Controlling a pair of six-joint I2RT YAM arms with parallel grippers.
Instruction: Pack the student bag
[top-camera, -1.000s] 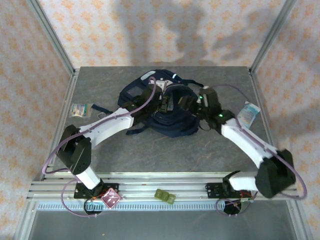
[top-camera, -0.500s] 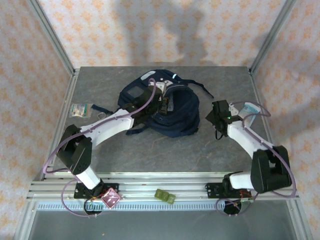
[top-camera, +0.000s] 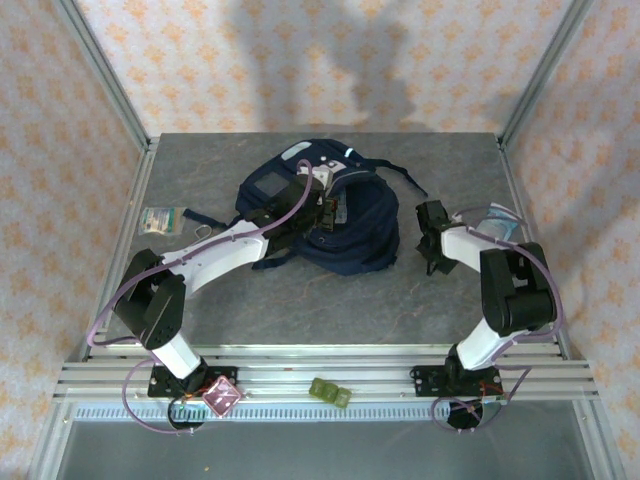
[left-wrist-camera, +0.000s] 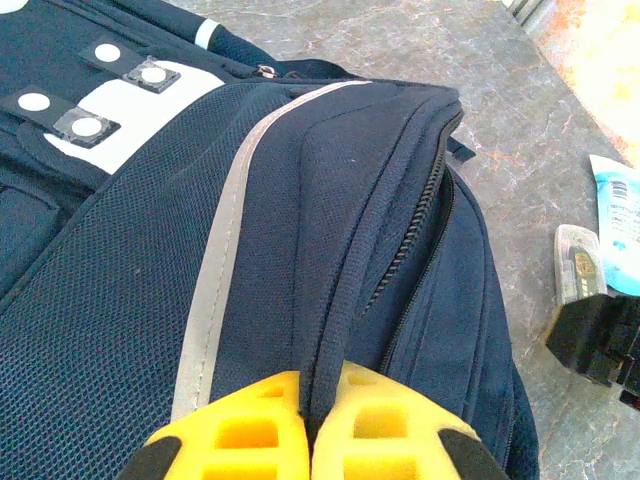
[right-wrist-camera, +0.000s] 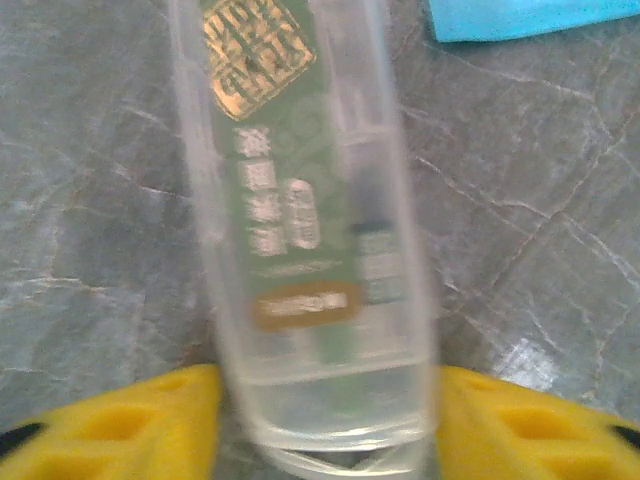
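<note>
The student bag (top-camera: 350, 235), navy with a grey stripe and white patches, lies at the middle back of the table. My left gripper (top-camera: 325, 210) rests on top of it, shut on a fold of the bag's fabric beside the open zipper (left-wrist-camera: 420, 215); the yellow fingertips (left-wrist-camera: 250, 430) pinch that fold in the left wrist view. My right gripper (top-camera: 432, 250) is to the right of the bag, low over the table. Its jaws stand on both sides of a clear plastic case with a green label (right-wrist-camera: 300, 230), touching the case's sides. The case (left-wrist-camera: 575, 262) lies flat on the table.
A light-blue packet (top-camera: 497, 222) lies just beyond the clear case near the table's right edge. A small greenish packet (top-camera: 160, 220) sits at the left edge. A green item (top-camera: 330, 392) and a pink item (top-camera: 221, 397) rest on the front rail.
My right arm has drawn back from the bag to the right, folded up and come down over the clear case, its jaws narrowing onto it. The left gripper has kept its hold.
</note>
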